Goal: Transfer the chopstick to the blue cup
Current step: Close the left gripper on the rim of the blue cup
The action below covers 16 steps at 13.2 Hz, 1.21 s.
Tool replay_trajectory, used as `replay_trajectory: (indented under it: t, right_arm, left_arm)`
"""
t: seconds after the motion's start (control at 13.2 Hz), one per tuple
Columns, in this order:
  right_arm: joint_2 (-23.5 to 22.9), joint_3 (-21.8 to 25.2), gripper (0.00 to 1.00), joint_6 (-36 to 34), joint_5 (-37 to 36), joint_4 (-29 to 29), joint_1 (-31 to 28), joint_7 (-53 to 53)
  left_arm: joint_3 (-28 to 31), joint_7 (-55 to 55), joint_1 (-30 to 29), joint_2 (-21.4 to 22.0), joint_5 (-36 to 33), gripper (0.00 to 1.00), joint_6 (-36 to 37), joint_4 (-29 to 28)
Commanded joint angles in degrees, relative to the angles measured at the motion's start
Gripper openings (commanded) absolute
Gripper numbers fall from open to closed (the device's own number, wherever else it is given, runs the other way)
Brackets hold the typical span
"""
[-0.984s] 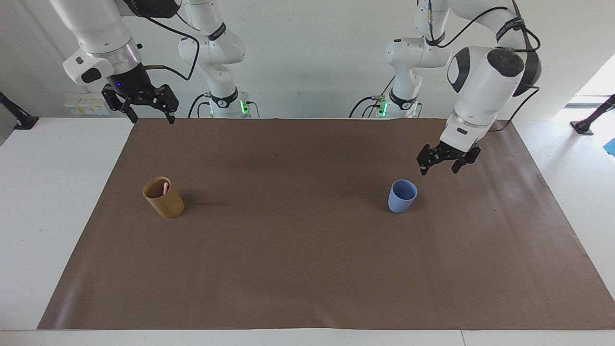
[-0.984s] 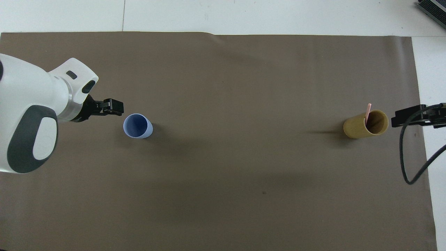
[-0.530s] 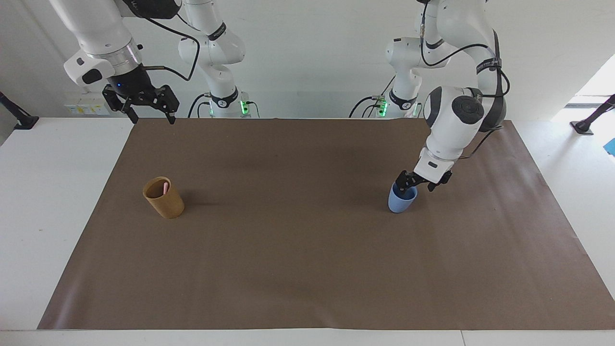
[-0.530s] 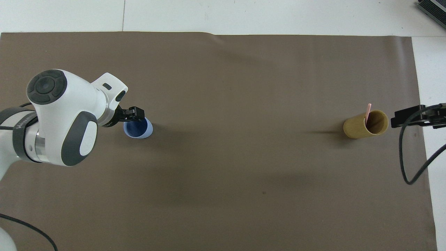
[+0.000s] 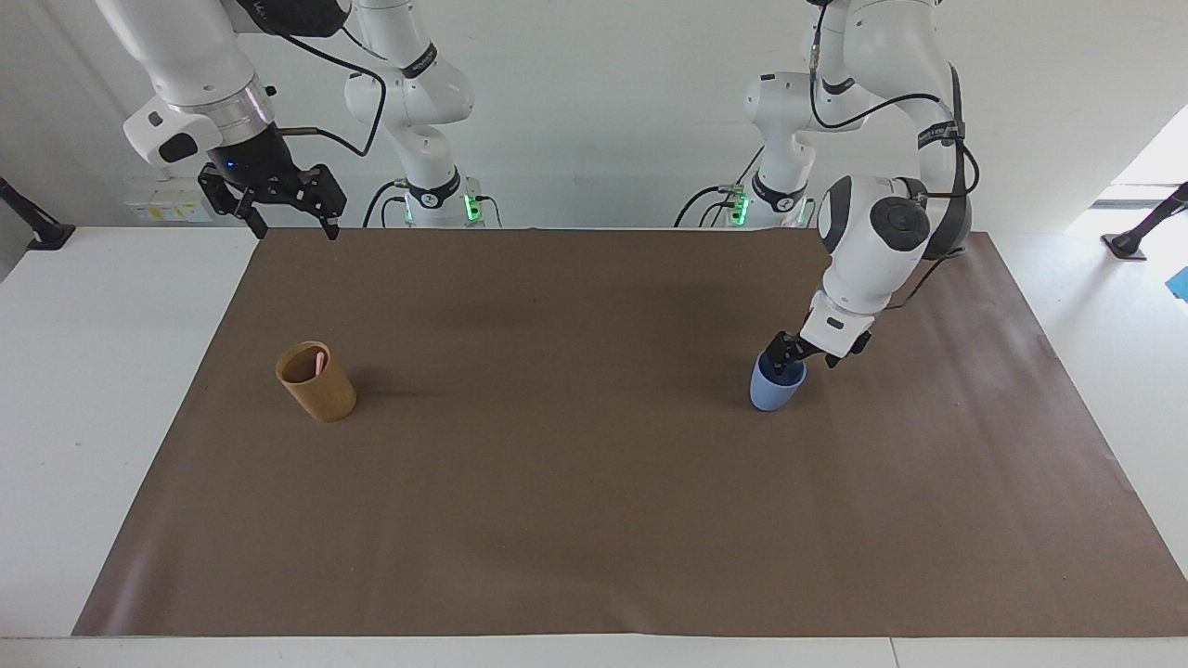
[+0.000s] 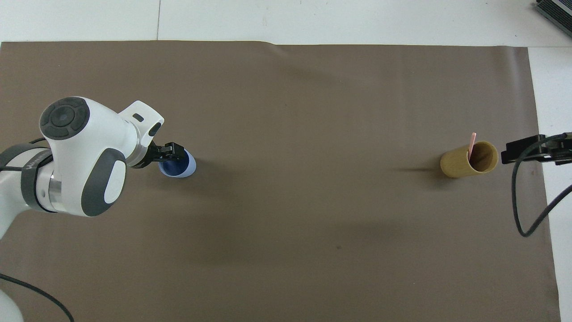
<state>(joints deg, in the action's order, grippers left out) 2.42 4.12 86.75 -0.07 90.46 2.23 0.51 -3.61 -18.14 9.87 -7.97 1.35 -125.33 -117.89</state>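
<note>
The blue cup (image 5: 769, 393) (image 6: 188, 168) stands upright on the brown mat toward the left arm's end of the table. My left gripper (image 5: 807, 356) (image 6: 172, 153) is down at its rim and open. One finger reaches into the cup's mouth and the other hangs outside the wall on the side toward the left arm's end. The pale pink chopstick (image 5: 320, 360) (image 6: 472, 142) leans inside the tan cup (image 5: 320, 390) (image 6: 458, 164) toward the right arm's end. My right gripper (image 5: 281, 223) (image 6: 520, 152) waits open in the air over the mat's edge at the right arm's end.
A brown mat (image 5: 594, 520) (image 6: 313, 232) covers most of the white table (image 5: 102, 371). A black cable (image 6: 518, 197) hangs from the right arm beside the tan cup.
My left gripper came down and across from beside the blue cup to its rim, then barely shifted. The right arm, both cups and the chopstick stayed put.
</note>
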Motion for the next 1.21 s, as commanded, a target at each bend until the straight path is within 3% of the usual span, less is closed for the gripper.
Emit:
replay_trajectory:
  t: [0.0,0.08,0.61,0.91,1.14]
  right_arm:
    - [1.2,-0.2,1.00,0.2,0.2,1.5,-0.6,-1.8]
    - [1.3,-0.2,1.00,0.2,0.2,1.6,-0.6,-1.8]
    - [1.4,-0.2,1.00,0.2,0.2,1.7,-0.6,-1.8]
    - [1.4,-0.2,1.00,0.2,0.2,1.7,-0.6,-1.8]
    - [1.4,-0.2,1.00,0.2,0.2,1.7,-0.6,-1.8]
  left_arm:
    - [0.0,0.1,0.2,1.3,0.1,0.31,-3.4,-3.0]
    - [0.0,0.6,0.1,1.3,0.1,0.00,-3.4,-3.0]
    - [0.0,2.1,0.1,0.9,0.1,0.00,-3.4,-1.9]
    - [0.0,0.7,2.2,-0.6,0.1,0.00,3.1,7.7]
    - [-0.1,-6.6,8.2,-0.8,0.0,0.00,4.8,10.3]
